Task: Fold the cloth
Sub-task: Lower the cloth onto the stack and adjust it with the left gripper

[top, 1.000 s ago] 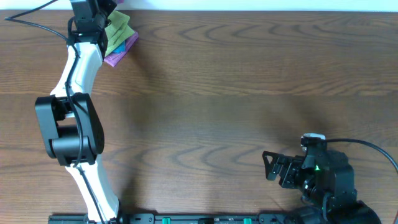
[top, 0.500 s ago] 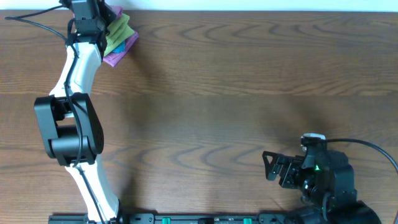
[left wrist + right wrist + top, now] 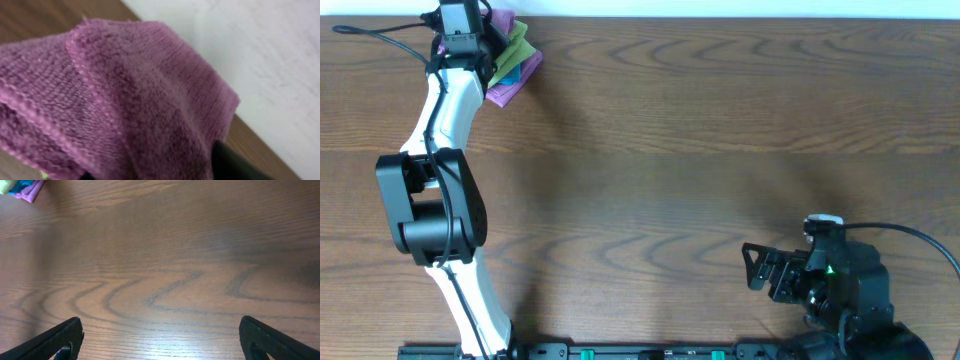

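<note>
A small pile of cloths, purple, green and blue, lies at the far left corner of the table. My left gripper hangs over the pile's left end. In the left wrist view a purple cloth, doubled over in soft folds, fills the frame and bulges between two dark fingertips that stand apart, so this gripper is open. My right gripper hangs well above the table at the near right, far from the pile, open and empty. The pile shows small at the top left of the right wrist view.
The table's far edge and a white wall run just behind the pile. A black cable trails off left of the left arm. Bare wood spans the stretch between the two arms.
The left gripper has shifted slightly down over the pile. The right arm has not moved.
</note>
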You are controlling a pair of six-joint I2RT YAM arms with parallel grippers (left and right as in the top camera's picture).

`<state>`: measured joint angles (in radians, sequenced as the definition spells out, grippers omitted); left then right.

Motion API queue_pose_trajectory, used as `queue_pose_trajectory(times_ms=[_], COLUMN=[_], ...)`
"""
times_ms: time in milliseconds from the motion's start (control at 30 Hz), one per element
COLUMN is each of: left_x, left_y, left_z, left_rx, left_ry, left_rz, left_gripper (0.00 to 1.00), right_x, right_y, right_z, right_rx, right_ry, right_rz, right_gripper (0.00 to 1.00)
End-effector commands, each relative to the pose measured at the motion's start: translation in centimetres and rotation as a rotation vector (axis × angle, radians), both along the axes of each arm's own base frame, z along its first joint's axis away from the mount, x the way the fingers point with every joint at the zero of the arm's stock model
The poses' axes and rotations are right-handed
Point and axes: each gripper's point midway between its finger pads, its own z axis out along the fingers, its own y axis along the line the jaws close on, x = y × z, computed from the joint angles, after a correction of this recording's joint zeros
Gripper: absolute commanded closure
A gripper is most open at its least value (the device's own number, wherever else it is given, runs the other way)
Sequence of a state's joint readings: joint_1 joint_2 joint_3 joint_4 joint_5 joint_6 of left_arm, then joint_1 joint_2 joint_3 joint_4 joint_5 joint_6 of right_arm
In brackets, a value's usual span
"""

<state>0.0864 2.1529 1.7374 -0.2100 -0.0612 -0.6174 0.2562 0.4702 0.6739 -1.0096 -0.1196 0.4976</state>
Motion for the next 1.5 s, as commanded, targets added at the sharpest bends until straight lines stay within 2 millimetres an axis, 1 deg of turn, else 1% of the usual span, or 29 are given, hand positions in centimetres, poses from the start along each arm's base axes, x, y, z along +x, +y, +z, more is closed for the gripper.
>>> queue_pose_trajectory(times_ms=[0,67,167,200,267,400,733,1133,1200,1233,1333,1433,1467], left_x=[-0.1,-0.5,-1.1,-1.4,-2.0,-2.8,-3.2,-5.2,-5.5,-5.8,-6.1,-6.9,-7.0], left_y=[1.3,1.5,1.7,1.8,1.8,1.7,1.7,3.6,3.7,3.9,4.5,5.2,5.2], left_z=[-0.4,-0.8,-1.4,-1.7,-2.2,-3.0,-3.3,-4.4,-3.8,-3.1,-0.1,4.0,4.8], left_rx=[0.024,0.022,0.018,0.016,0.014,0.009,0.007,-0.003,-0.007,-0.006,0.028,0.064,0.068], left_ry=[0.023,0.046,0.079,0.098,0.127,0.174,0.195,0.276,0.277,0.272,0.233,0.176,0.161], left_rz=[0.024,0.028,0.033,0.034,0.036,0.035,0.035,0.073,0.075,0.079,0.059,0.05,0.05], left_gripper=[0.21,0.1,0.03,0.02,0.02,0.05,0.05,0.04,0.03,0.03,0.04,0.05,0.05], right_x=[0.0,0.0,0.0,0.0,0.0,0.0,0.0,0.0,0.0,0.0,0.0,0.0,0.0], right_y=[-0.1,-0.1,-0.1,-0.1,-0.1,-0.1,-0.1,-0.1,-0.1,-0.1,-0.1,-0.1,-0.1], right_z=[-0.1,-0.1,-0.1,-0.1,-0.1,-0.1,-0.1,-0.1,-0.1,-0.1,-0.1,-0.1,-0.1], right_rx=[0.012,0.012,0.012,0.012,0.012,0.012,0.012,0.012,0.012,0.012,0.012,0.012,0.012], right_ry=[0.006,0.006,0.006,0.006,0.006,0.006,0.006,0.006,0.006,0.006,0.006,0.006,0.006], right_rz=[-0.015,-0.015,-0.015,-0.015,-0.015,-0.015,-0.015,-0.015,-0.015,-0.015,-0.015,-0.015,-0.015], right_gripper=[0.01,0.01,0.01,0.01,0.01,0.01,0.01,0.01,0.01,0.01,0.01,0.01,0.01])
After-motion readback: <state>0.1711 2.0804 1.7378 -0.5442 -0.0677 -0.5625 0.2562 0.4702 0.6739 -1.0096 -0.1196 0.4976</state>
